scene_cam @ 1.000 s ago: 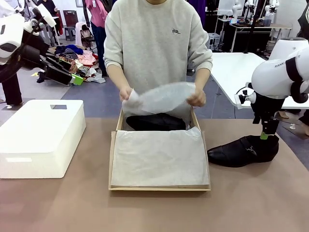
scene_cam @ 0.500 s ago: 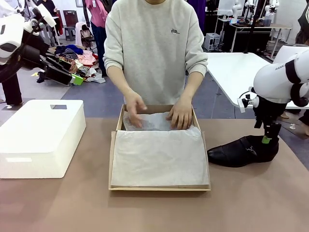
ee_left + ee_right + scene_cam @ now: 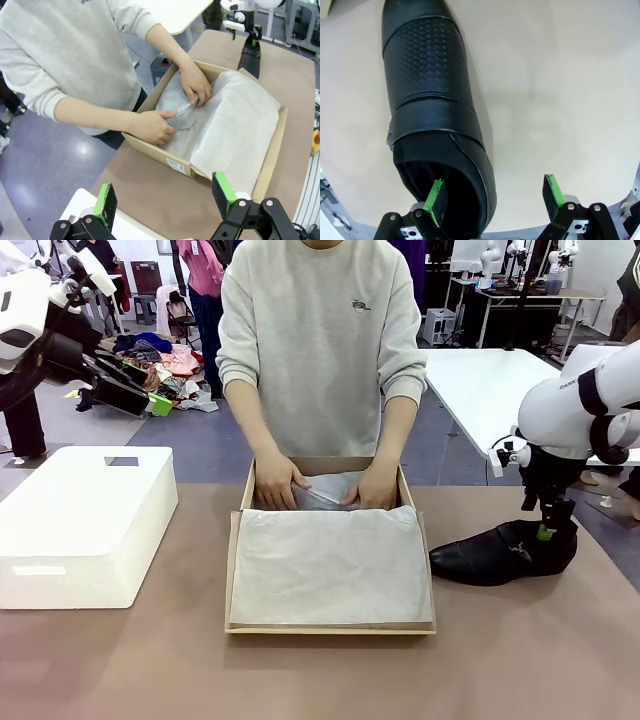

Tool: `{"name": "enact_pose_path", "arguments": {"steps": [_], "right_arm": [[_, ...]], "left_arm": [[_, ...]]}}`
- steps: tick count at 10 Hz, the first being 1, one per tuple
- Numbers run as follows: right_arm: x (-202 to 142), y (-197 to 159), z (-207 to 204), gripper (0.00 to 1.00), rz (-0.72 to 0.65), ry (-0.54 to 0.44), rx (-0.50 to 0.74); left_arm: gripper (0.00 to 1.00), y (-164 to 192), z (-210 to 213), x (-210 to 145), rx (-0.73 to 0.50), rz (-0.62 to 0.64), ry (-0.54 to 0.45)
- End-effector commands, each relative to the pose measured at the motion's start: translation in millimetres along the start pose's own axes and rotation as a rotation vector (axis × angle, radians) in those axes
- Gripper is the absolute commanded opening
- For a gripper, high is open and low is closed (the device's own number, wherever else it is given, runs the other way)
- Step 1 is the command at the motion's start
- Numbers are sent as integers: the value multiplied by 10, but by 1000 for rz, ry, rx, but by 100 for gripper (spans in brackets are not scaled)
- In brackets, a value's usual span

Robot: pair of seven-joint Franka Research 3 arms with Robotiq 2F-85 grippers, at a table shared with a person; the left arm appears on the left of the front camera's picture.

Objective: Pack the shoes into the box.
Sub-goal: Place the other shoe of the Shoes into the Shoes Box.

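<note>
One black glossy shoe (image 3: 500, 552) lies on its sole on the table right of the box (image 3: 232, 570), toe toward it. My right gripper (image 3: 545, 530) is open at the shoe's heel. In the right wrist view one pad (image 3: 437, 195) sits inside the opening of the shoe (image 3: 430, 100) and the other pad (image 3: 552, 192) stands outside it. The person's hands (image 3: 275, 483) press white tissue down in the far part of the box (image 3: 160, 155). My left gripper (image 3: 150, 390) hangs open high at the far left, its fingers (image 3: 106, 205) empty.
A large white bin (image 3: 85, 525) stands on the table at the left. White tissue paper (image 3: 330, 565) covers the near part of the box. The person stands at the far edge, arms reaching into the box.
The person lowered the lifted tissue sheet over a black shoe in the box's far part and now presses it flat. My right gripper shifted slightly at the heel.
</note>
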State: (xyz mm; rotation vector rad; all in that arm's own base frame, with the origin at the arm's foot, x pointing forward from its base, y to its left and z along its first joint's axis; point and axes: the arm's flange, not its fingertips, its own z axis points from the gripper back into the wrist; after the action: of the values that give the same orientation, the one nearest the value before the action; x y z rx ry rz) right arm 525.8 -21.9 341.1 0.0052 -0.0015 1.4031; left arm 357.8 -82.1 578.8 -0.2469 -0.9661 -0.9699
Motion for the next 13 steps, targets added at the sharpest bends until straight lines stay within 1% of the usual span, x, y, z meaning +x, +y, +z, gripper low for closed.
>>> {"name": "enact_pose_path", "arguments": {"steps": [1,5,10,11,13], "right_arm": [[-32,-99,-46,100,23,-27,-1],[-38,-138,-156,100,27,-53,68],[-83,-132,-129,7,-1,-63,124],[-96,-132,-129,0,-5,-66,131],[-109,-137,-122,0,-5,-72,138]], "left_arm": [[100,6,0,-3,-6,2,-6],[100,6,0,-3,-6,2,-6],[100,6,0,-3,-6,2,-6],[100,6,0,-3,-6,2,-6],[100,6,0,-3,-6,2,-6]]}}
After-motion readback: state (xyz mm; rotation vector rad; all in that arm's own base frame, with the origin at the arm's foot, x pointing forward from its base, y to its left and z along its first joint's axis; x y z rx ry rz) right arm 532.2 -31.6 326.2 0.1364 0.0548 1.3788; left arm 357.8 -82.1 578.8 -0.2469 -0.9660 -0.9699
